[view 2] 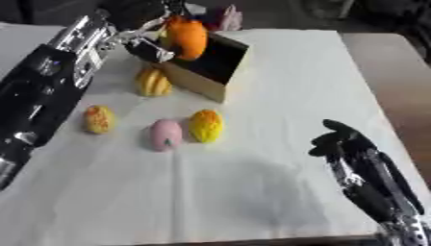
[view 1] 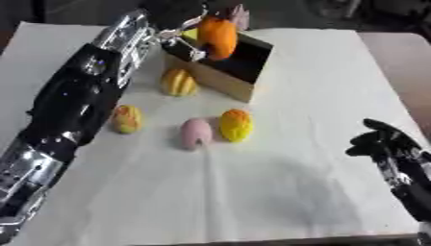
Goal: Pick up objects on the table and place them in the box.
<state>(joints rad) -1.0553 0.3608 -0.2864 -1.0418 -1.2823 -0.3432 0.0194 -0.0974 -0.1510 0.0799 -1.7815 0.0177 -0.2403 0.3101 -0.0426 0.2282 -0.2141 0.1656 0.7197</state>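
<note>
Left eye view, item one: an orange fruit [view 1: 218, 36], rounded and somewhat elongated, deep orange with a paler patch near its top. Its long axis stands close to upright, leaning slightly toward the box's far left corner. We find it above the open top of the box [view 1: 221, 66], over the box's left side, held in our left hand [view 1: 181, 29], whose fingers curl round it from the left.

Item two: the box, tan cardboard with a dark interior, standing at the far middle of the white table [view 1: 320, 144].

Item three: a yellow ribbed fruit [view 1: 178, 82], touching or just beside the box's near-left wall.

Item four: a yellow-orange fruit [view 1: 235, 125], nearer to us than the box, upright.

Item five: a pink fruit [view 1: 195, 133], just left of item four.

Item six: a yellow and red fruit [view 1: 126, 118], further left of the box's near corner.

Item seven: our right hand [view 2: 341, 139], well right of the box, empty, fingers apparently loosely bent, though the view is blurred.
</note>
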